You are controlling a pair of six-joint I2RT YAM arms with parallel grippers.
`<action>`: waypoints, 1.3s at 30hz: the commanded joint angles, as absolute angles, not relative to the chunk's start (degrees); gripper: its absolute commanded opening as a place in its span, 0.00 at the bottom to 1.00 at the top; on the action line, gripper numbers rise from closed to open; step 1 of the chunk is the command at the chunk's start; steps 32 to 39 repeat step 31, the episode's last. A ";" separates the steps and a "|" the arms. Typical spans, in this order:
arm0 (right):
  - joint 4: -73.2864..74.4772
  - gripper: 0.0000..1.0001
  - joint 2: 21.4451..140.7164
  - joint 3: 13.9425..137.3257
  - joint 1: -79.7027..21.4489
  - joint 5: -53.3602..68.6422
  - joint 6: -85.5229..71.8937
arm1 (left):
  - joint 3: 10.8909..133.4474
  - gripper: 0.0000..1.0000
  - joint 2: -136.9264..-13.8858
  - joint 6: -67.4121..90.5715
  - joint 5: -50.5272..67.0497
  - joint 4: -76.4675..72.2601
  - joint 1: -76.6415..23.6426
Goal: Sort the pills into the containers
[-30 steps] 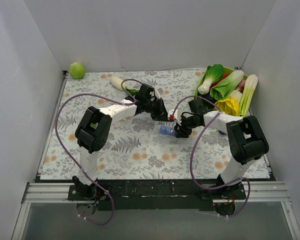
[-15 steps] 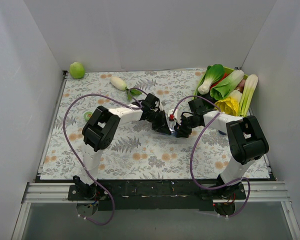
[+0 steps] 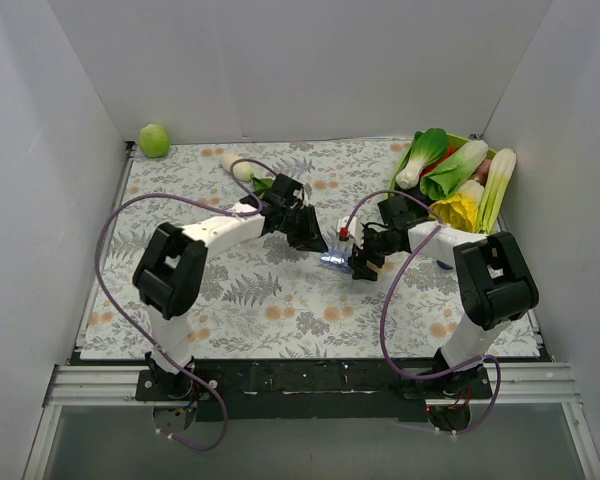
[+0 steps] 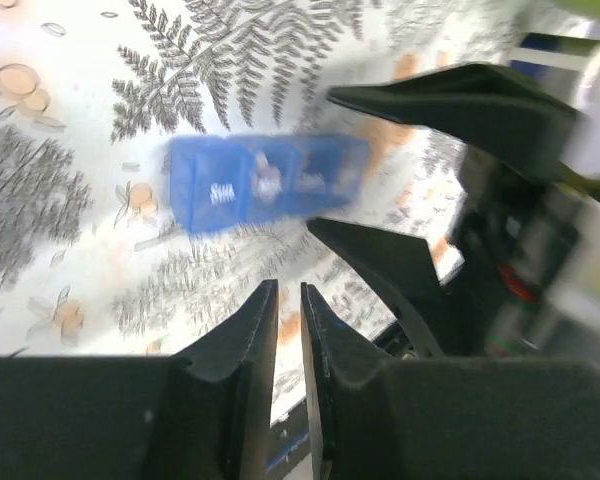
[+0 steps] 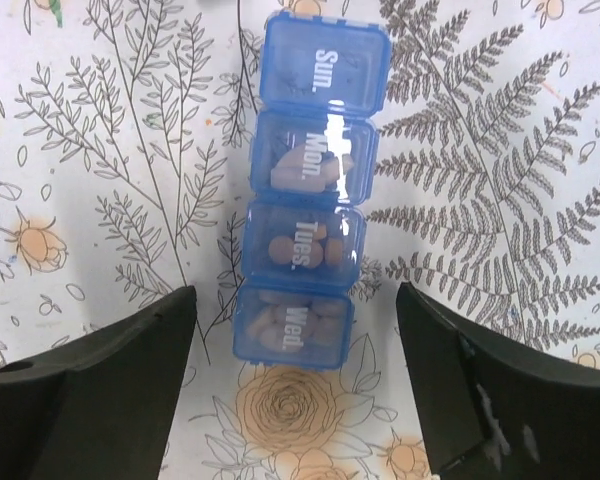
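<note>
The containers (image 5: 308, 190) are a translucent blue strip of joined compartments marked Sun, Mon, Tues and Wed, lying flat on the floral cloth with lids facing up. Brown and pale pills (image 5: 298, 250) show through the Mon, Tues and Wed lids. My right gripper (image 5: 295, 292) stands open astride the Wed end, both fingers (image 5: 110, 380) clear of the strip. In the top view the containers (image 3: 332, 261) lie between my right gripper (image 3: 353, 264) and my left gripper (image 3: 317, 242). My left gripper (image 4: 288, 300) is shut on nothing, just short of the blurred strip (image 4: 265, 185).
A basket of leafy vegetables (image 3: 458, 178) fills the back right corner. A white radish (image 3: 237, 165) lies at the back centre-left and a green round fruit (image 3: 154, 140) at the back left. White walls close in three sides.
My right gripper has opened and let go of the strip, which now lies on the cloth. My left gripper has drawn back and left off the strip.
</note>
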State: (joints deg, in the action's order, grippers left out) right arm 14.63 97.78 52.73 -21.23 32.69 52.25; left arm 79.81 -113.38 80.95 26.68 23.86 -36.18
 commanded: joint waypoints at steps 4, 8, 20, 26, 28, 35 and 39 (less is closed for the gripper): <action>21.43 0.93 91.94 54.31 -19.69 31.99 53.09 | 70.59 0.43 -87.91 79.02 14.78 22.59 -32.96; 27.31 0.95 85.97 58.43 -18.63 30.77 50.73 | 68.12 0.78 -74.74 76.38 7.48 21.72 -31.82; 23.37 0.98 63.64 75.12 -17.05 7.92 12.76 | 73.37 0.98 -54.49 71.46 3.70 29.16 -28.12; 27.52 0.98 61.53 80.16 -16.88 1.05 10.19 | 74.88 0.98 -53.00 69.79 2.38 36.56 -28.12; 24.63 0.98 58.37 77.88 -16.88 1.93 11.25 | 75.06 0.98 -52.30 69.61 1.94 37.79 -28.12; 24.43 0.98 56.60 76.73 -16.79 2.55 11.07 | 75.32 0.98 -51.33 69.17 0.88 39.02 -28.12; 24.43 0.98 56.60 76.73 -16.79 2.55 11.07 | 75.32 0.98 -51.33 69.17 0.88 39.02 -28.12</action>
